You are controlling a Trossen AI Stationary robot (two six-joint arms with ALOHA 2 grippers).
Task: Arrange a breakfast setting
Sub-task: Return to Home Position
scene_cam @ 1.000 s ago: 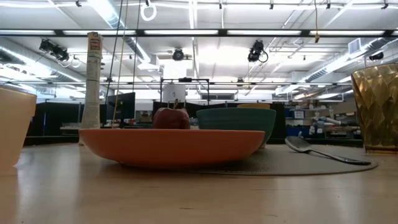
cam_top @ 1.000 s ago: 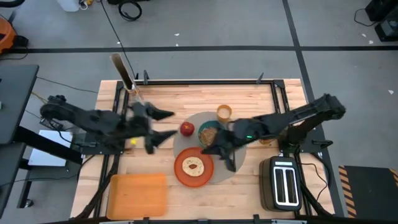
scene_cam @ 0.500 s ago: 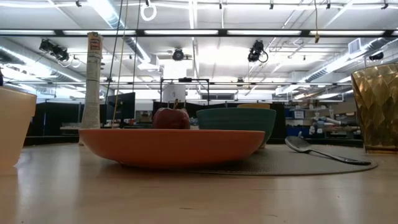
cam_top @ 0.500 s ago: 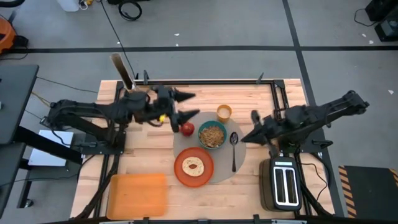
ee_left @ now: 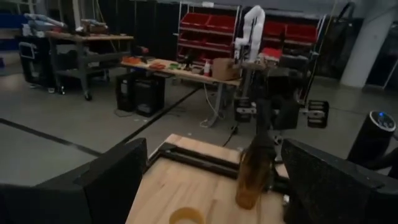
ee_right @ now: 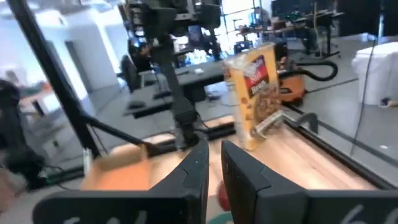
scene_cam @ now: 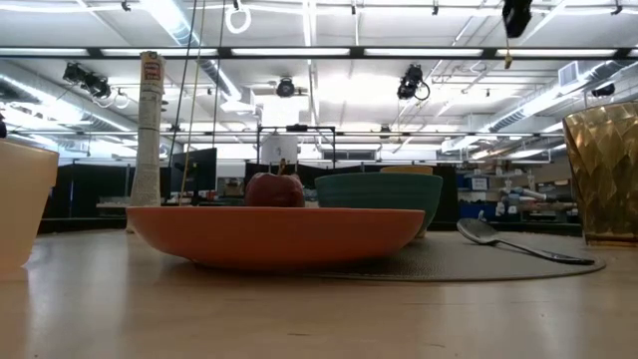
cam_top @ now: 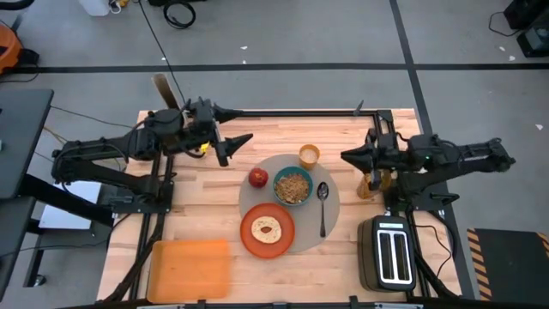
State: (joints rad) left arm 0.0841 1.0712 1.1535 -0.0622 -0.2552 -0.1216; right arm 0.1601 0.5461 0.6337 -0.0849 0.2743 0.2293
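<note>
We see the left gripper (cam_top: 237, 126) at 10 o'clock of the grey mat (cam_top: 309, 230), over bare table (cam_top: 214, 206). Its fingers (ee_left: 106, 186) are spread wide with nothing between them. The right gripper (cam_top: 346, 156) is at 2 o'clock of the mat, just off its rim and near the amber glass (cam_top: 371, 184). In its wrist view its fingers (ee_right: 193, 174) are drawn almost together with only a thin gap, gripping nothing.

The teal bowl (cam_top: 277, 190) sits on the mat a bit toward 12 from centre, with a brown cereal-like fill. The red apple (cam_top: 258, 178) is at 10 o'clock of the bowl, just beside it, on the mat. The orange plate (cam_top: 247, 236) is at 7 o'clock of the bowl and overlaps the mat's rim there; the bagel half (cam_top: 268, 229) lies flat in the middle of it. The metal spoon (cam_top: 322, 204) is at 3 o'clock of the bowl, on the mat, with its bowl end toward 12. The yellow cup (cam_top: 309, 155) stands upright at 1 o'clock of the bowl on the mat's rim; we cannot tell if it is fully on the mat.

Off the mat, the toaster (cam_top: 391, 253) is at 4 o'clock, the cereal box (cam_top: 165, 91) at 10 o'clock by the far table corner, and the orange tray (cam_top: 189, 266) at 8 o'clock.
</note>
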